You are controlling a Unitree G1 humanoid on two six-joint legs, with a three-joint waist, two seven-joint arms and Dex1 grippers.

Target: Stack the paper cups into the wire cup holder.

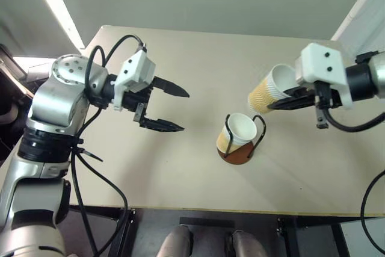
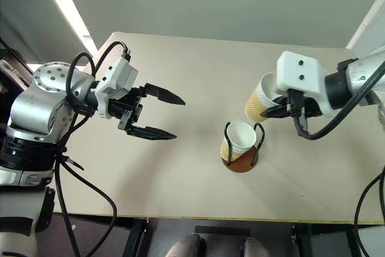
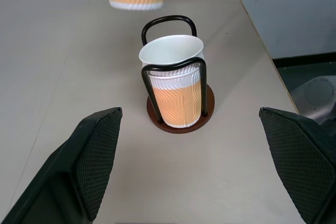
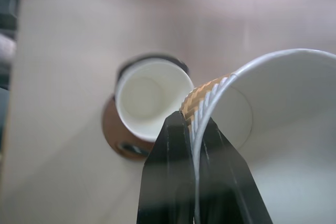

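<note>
my right gripper (image 4: 193, 129) pinches the rim wall of a tan ribbed paper cup (image 1: 269, 91), held tilted above the table, near the black wire cup holder (image 1: 239, 142) with one cup nested inside. left gripper (image 1: 167, 108) hangs open, empty. thin grip: cup could slip or snag a wire loop.

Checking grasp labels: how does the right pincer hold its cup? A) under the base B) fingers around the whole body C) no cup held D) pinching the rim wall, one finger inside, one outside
D: in the right wrist view the right pincer is shut on the paper cup, its white rim wall between the two fingers.
</note>
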